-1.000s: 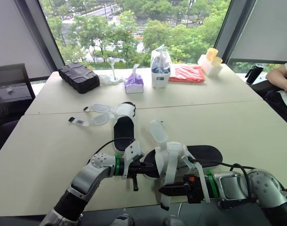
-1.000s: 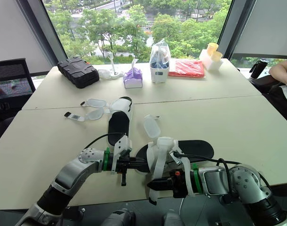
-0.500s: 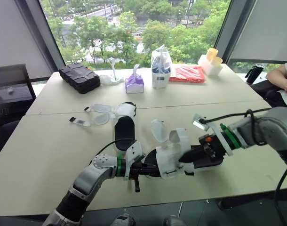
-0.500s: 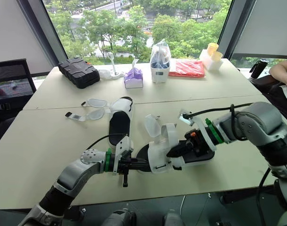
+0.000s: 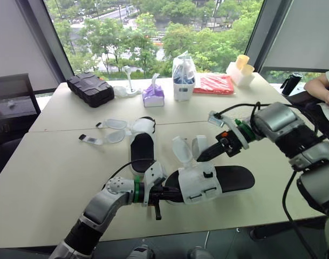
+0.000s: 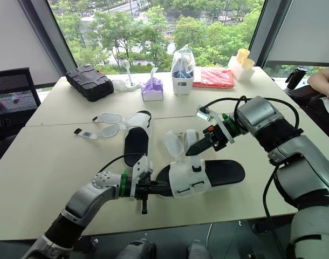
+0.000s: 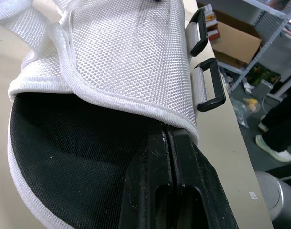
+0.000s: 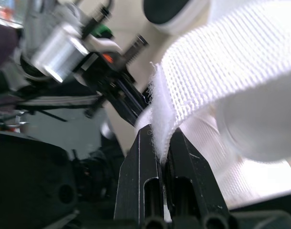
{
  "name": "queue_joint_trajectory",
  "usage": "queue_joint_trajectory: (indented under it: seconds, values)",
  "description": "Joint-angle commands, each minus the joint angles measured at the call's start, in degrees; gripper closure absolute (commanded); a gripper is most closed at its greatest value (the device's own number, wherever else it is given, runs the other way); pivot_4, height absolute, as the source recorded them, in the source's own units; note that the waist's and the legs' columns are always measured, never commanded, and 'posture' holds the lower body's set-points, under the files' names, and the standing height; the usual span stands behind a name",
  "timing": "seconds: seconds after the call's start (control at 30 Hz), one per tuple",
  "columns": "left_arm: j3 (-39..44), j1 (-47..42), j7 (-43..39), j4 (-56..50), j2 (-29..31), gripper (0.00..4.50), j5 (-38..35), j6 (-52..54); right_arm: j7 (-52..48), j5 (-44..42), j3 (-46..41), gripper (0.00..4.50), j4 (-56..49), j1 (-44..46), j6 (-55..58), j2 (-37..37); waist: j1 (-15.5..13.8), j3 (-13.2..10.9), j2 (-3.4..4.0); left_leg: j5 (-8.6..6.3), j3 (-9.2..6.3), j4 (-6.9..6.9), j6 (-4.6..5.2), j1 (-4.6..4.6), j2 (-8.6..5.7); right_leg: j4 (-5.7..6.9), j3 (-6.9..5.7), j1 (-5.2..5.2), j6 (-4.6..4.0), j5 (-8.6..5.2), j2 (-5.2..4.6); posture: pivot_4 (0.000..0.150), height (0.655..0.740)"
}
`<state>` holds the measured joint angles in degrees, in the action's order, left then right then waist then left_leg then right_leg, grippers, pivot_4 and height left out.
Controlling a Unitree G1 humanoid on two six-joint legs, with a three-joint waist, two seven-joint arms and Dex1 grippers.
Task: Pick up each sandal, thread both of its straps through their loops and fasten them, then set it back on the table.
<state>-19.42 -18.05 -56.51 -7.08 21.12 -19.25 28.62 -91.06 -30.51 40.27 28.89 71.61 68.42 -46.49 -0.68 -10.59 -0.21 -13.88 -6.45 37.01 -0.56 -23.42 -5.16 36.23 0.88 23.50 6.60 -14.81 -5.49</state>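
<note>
Since the left gripper (image 5: 172, 195) clamps the sandal (image 5: 234, 177) and the right gripper (image 5: 201, 157) pinches the strap (image 5: 199, 144), I'd feed it flat through its loop (image 7: 216, 85), no twisting.

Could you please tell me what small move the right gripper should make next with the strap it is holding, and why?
Probably bring the strap down over the white upper toward the black loops. The right gripper is shut on that strap and holds it above the near sandal. Both loops look empty, and the left gripper clamps the sandal's edge, steadying it.
</note>
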Motion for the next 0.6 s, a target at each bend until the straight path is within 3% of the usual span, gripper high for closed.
queue_joint_trajectory:
  seconds: [0.03,0.23,0.6]
  values:
    - [0.21,0.49,0.71,-1.03,0.24,4.5,0.0,0.31,-1.44,-0.01,0.17,4.44,0.11,1.19,0.65,-0.17,0.01,0.0,0.0,0.0,0.0,0.0,0.0,0.0,0.0,0.0,0.0,0.01,0.0,0.01,-0.01,0.15,0.74]
    - [0.16,0.63,1.03,-1.29,0.18,4.5,-0.16,0.46,-1.44,-6.38,-0.28,4.44,-6.61,-2.57,8.71,-2.13,0.01,0.0,0.01,-0.01,-0.02,-0.03,-0.01,-0.01,-0.01,0.0,0.01,0.04,-0.02,0.02,-0.02,0.15,0.74]
    - [-0.11,0.33,0.94,-1.18,0.06,4.5,-0.16,0.47,-1.36,-1.79,-1.13,4.44,-6.4,-5.8,7.15,-1.16,0.03,0.0,0.02,0.0,0.01,0.0,-0.01,-0.01,-0.01,0.01,0.01,0.03,-0.02,0.04,-0.01,0.15,0.74]
